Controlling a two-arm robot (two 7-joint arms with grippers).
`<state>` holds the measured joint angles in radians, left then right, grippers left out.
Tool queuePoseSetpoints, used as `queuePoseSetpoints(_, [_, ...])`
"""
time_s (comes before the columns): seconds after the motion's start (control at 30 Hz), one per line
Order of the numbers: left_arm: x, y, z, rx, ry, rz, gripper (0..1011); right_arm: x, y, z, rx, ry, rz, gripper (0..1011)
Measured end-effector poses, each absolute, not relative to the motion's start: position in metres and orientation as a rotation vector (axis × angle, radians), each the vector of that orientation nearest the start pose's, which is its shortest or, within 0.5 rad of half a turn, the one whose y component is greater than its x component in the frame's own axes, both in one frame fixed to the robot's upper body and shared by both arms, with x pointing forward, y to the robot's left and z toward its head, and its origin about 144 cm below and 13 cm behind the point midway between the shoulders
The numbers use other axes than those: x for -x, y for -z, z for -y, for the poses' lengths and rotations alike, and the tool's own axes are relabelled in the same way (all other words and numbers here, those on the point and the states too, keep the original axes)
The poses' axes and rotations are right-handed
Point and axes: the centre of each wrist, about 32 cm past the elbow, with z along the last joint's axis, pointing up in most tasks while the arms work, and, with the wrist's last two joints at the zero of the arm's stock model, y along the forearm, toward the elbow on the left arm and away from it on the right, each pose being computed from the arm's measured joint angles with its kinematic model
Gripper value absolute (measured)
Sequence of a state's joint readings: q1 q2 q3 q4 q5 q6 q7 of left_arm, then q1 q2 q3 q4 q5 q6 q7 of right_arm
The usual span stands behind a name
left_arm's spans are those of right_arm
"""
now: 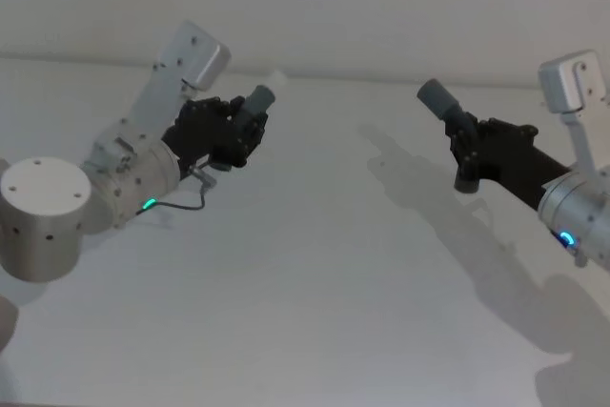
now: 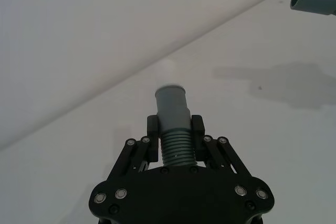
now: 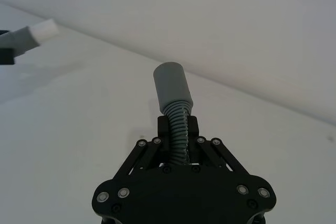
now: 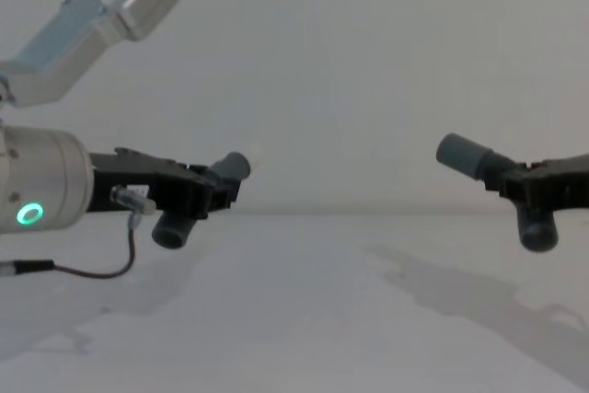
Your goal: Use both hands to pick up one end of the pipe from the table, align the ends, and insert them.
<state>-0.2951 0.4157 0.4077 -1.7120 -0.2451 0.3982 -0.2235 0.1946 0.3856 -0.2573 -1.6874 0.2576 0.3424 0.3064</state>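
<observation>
Two pipe pieces [image 1: 259, 99] sit clenched in left pincer [image 1: 248, 129] and right pincer [image 1: 466, 145], ends [image 1: 431, 92] seemingly well apart.

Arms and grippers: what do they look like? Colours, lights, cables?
Left gripper and right gripper: black two-finger linkages with silver screw heads. Left arm and right arm: silver cylinders, each with an angular silver bracket on top. The left arm has a green ring light and a thin dark cable.

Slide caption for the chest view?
Left tool holds one pipe piece, right tool holds the other piece, not yet joined.
</observation>
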Motion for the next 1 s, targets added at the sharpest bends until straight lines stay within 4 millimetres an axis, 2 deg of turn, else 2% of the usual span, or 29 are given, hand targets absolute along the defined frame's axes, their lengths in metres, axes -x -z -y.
queuePoseSetpoints(0.57, [-0.512,-1.269,-0.246,-0.260,-0.794,0.181,354,-0.504,-1.256,0.290,0.191,0.769,0.115,185])
queuePoseSetpoints(1.0, [-0.520,-1.280,-0.260,-0.266,-0.658,0.198,354,-0.514,-1.274,0.321,0.194,0.568,0.153,185])
